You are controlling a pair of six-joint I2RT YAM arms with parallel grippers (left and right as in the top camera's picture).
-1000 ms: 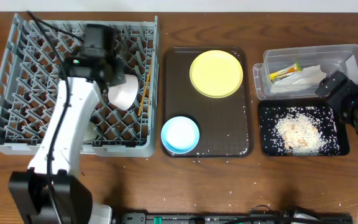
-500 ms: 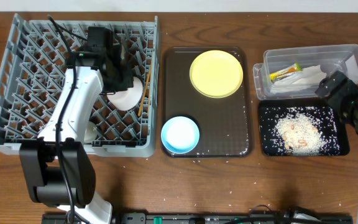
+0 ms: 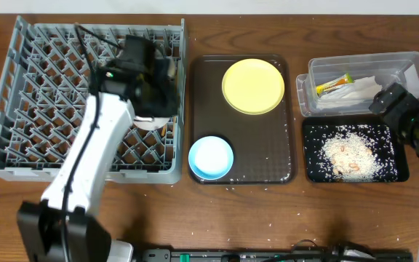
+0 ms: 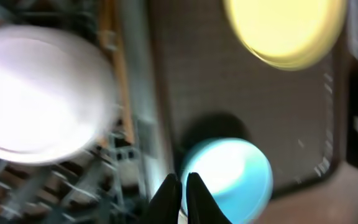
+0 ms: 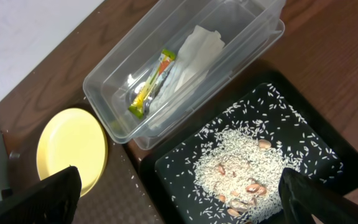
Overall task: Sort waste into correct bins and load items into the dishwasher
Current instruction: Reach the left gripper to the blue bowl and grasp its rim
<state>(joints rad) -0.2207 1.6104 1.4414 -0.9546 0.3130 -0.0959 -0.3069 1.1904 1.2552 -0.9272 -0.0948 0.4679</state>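
While our left jaws hang pinched together near the one white bowl (image 4: 42,93) in the dish rack (image 3: 28,94), we count one yellow plate (image 3: 252,86) and one blue bowl (image 3: 211,157) on the serving tray (image 3: 260,145), right jaws spread wide.

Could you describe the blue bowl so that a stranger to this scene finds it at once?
Find the dark brown serving tray beside the big grey rack. The light-blue bowl sits in its front-left corner. The tray's only other dish is a flat yellow plate at the back.
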